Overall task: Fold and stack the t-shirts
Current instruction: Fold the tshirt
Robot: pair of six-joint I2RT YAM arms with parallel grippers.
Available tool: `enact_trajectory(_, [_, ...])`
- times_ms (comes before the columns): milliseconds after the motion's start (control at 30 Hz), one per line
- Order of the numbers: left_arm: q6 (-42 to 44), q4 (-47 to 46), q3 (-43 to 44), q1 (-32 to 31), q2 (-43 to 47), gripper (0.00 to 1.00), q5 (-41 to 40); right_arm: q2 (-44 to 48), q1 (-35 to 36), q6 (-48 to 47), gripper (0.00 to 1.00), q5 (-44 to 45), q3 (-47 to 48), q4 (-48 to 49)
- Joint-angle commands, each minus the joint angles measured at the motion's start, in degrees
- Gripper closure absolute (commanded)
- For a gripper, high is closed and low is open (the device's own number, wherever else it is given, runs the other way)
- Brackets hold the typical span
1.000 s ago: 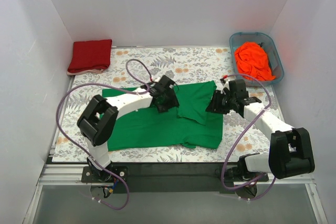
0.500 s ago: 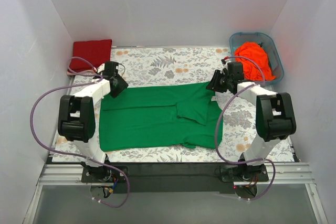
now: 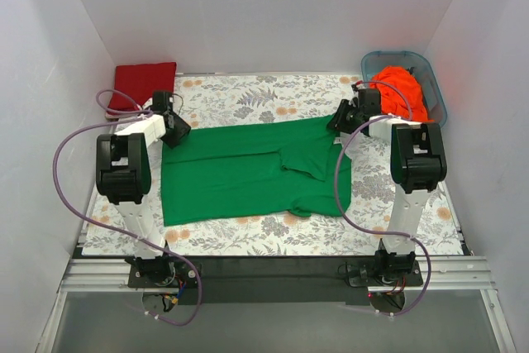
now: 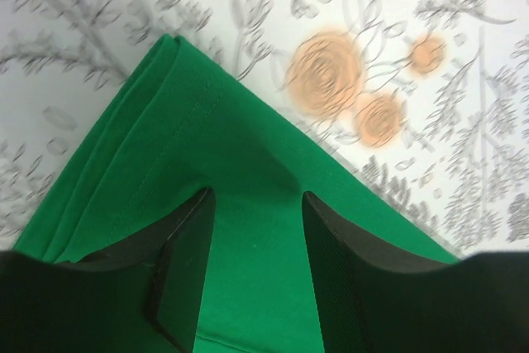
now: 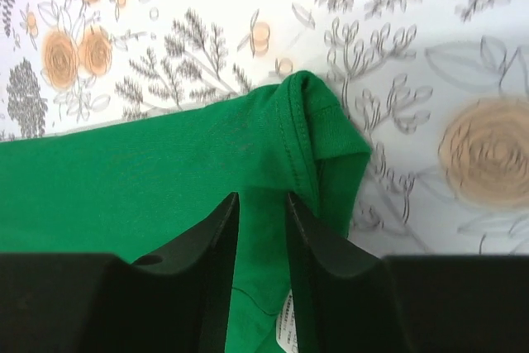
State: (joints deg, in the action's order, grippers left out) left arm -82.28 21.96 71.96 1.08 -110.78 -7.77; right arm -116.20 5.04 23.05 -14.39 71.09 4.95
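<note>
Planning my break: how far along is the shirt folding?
Done: the red shirt lies folded at the far left corner. In hand: the green shirt is spread out, partly folded, the jaws of both arms at its far corners. To do: the orange shirt sits crumpled in the tub; nothing is stacked yet.

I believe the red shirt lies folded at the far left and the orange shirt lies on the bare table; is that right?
Not quite: the orange shirt sits bunched inside the blue tub, as the top view shows. The red shirt is indeed folded at far left.
</note>
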Motion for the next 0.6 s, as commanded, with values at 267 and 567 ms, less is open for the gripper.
enact_trajectory(267, [2.1, 4.9, 6.8, 1.1, 3.0, 0.37, -2.2, 1.8, -1.7, -7.0, 0.51, 3.1, 11.3, -6.9])
enact_trajectory(567, [-0.7, 16.8, -7.3, -0.3, 27.7, 0.23, -8.3, 22.1, 5.7, -6.6, 0.34, 11.6, -1.6, -15.7])
